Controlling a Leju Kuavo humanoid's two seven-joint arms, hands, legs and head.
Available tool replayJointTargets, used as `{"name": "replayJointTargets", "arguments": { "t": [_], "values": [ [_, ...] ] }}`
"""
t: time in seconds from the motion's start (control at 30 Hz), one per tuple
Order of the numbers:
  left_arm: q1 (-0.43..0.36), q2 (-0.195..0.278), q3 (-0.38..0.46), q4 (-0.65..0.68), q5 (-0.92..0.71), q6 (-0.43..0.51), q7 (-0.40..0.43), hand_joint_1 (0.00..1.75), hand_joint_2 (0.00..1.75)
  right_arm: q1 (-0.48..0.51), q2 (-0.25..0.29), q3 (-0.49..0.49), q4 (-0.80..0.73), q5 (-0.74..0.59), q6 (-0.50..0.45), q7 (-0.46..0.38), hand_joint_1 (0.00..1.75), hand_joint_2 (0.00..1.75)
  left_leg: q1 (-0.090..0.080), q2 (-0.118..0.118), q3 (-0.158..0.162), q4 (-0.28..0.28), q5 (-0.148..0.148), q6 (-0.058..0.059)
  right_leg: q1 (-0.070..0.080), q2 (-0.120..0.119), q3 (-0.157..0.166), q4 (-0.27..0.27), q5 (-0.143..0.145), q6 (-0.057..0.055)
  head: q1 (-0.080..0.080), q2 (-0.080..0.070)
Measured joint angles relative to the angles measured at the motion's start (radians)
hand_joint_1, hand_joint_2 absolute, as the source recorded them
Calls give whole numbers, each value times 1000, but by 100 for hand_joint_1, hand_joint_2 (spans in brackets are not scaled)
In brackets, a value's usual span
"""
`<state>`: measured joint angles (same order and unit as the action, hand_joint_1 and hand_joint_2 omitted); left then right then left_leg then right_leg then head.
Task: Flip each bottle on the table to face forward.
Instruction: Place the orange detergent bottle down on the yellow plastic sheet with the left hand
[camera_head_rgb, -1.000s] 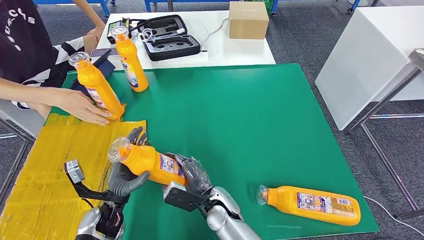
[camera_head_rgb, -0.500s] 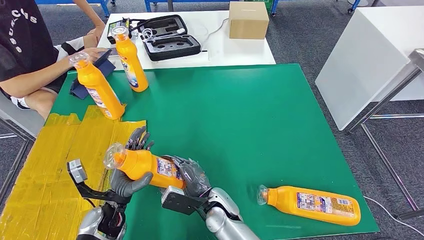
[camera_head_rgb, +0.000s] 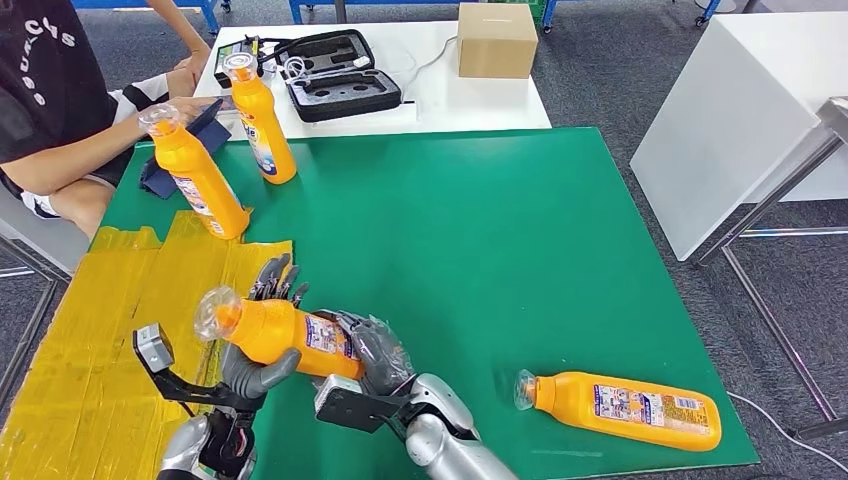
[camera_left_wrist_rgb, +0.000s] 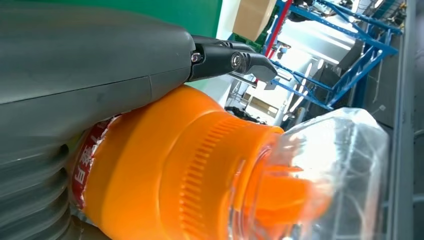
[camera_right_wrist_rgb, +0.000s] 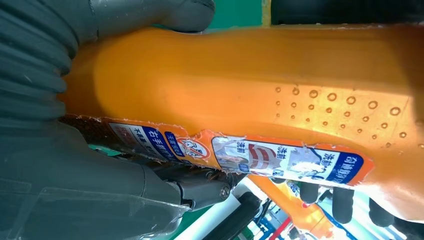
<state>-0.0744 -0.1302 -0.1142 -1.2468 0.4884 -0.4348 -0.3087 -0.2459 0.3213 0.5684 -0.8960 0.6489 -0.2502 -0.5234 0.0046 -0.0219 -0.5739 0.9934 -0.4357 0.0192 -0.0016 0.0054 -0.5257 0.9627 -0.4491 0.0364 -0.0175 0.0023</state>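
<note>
Bottle one (camera_head_rgb: 285, 335) is held off the green bench (camera_head_rgb: 480, 230) at the lower left of the head frame, lying roughly level with its clear cap toward frame left and its base toward the right. Both hands are on it: the left hand (camera_head_rgb: 252, 365) is just starting to close around the shoulder just behind the cap, thumb below and dark fingers above, and the right hand (camera_head_rgb: 378, 352) clasps the base end with fingers curled around the body. In the left wrist view the palm's edge and a straight finger lie along the orange shoulder; in the right wrist view the torn label (camera_right_wrist_rgb: 240, 152) faces the camera beside the ribbed cover. The step in hand appears to be reorienting this bottle between the two hands, mid-task. The next move likely calls for raising the cap end until the bottle is upright, label facing forward, and setting it down on the bench, probably near the yellow taped patch (camera_head_rgb: 90, 330); one hand must release while the other keeps a firm hold, since the smooth body could slip. Two bottles (camera_head_rgb: 205, 180) (camera_head_rgb: 265, 120) stand upright at the upper left, near a person's arm (camera_head_rgb: 70, 165). A fourth bottle (camera_head_rgb: 625, 408) lies on its side at the lower right, well apart, not yet handled. Both arms enter from the bottom edge, wrists angled inward toward each other.
</note>
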Motion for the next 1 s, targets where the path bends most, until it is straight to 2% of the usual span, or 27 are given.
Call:
{"name": "replayJointTargets", "arguments": {
  "t": [0.47,1.0],
  "values": [
    [6,-24,26,-11,22,20,-1,175,175,-3,0,15,0,-7,-3,10,175,175,0,0,0,0,0,0,0,0,0,0,0,0,0,0],
    [8,-27,29,-17,24,27,1,175,175,-4,0,20,0,-8,-3,10,175,175,0,0,0,0,0,0,0,0,0,0,0,0,0,0]
  ]
}}
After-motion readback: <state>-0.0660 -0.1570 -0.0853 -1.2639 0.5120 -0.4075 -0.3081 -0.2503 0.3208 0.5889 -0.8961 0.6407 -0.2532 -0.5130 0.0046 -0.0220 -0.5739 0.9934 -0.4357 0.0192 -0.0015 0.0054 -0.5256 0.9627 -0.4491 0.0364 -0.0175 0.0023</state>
